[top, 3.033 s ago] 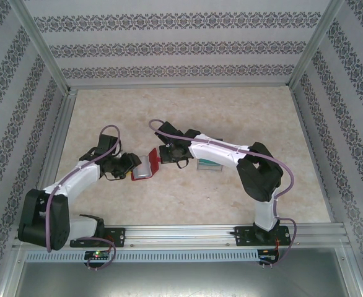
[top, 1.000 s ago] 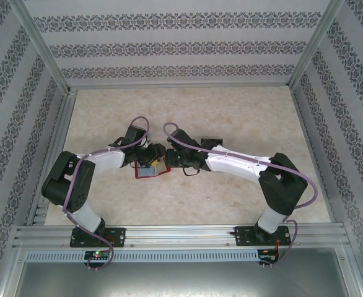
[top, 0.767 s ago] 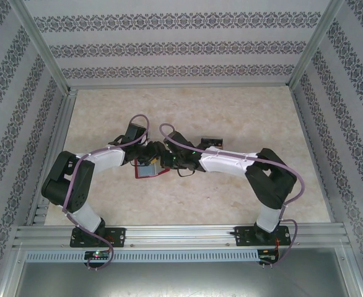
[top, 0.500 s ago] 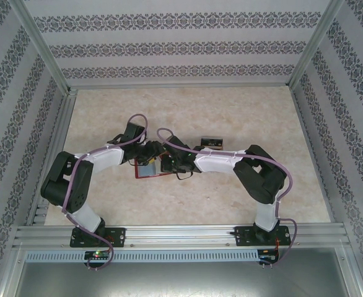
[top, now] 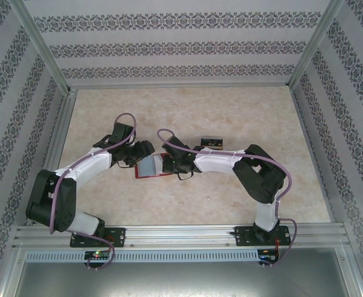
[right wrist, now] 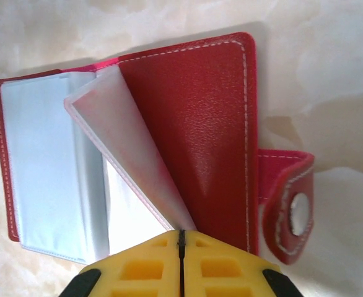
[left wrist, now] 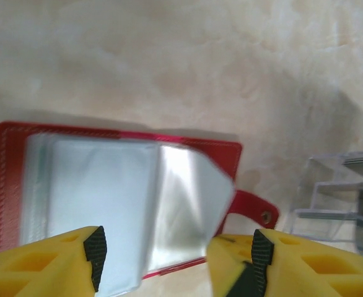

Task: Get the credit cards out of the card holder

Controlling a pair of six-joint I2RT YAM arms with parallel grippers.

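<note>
Your card holder [top: 152, 168] lies open and flat on the worktop [top: 231, 111], about midway between the two arms, with both claws right at it. Your right claw [right wrist: 181, 240] is clenched. Its yellow fingertips [right wrist: 138, 266] press together with no gap, and the corner of one lifted pocket leaf [right wrist: 129, 154] runs straight into the seam between them, so it is grasping the card holder by that see-through leaf. From the right wrist you see the leaf raised at a slant over the red inner cover. The other grey pockets lie flat to its left, and the little closing tab [right wrist: 290, 210], red with a metal snap, sticks out past the right edge. Your left claw [left wrist: 178, 253] is released and grips nothing, its two yellow fingers [left wrist: 51, 263] spread wide over the near edge of the pockets. They do not touch the holder. The pockets look pale and glossy, and you cannot tell whether a card sits inside any of them. One black card [top: 211, 143] sits in a clear plastic rack just beyond your right forearm, apart from the holder.
</note>
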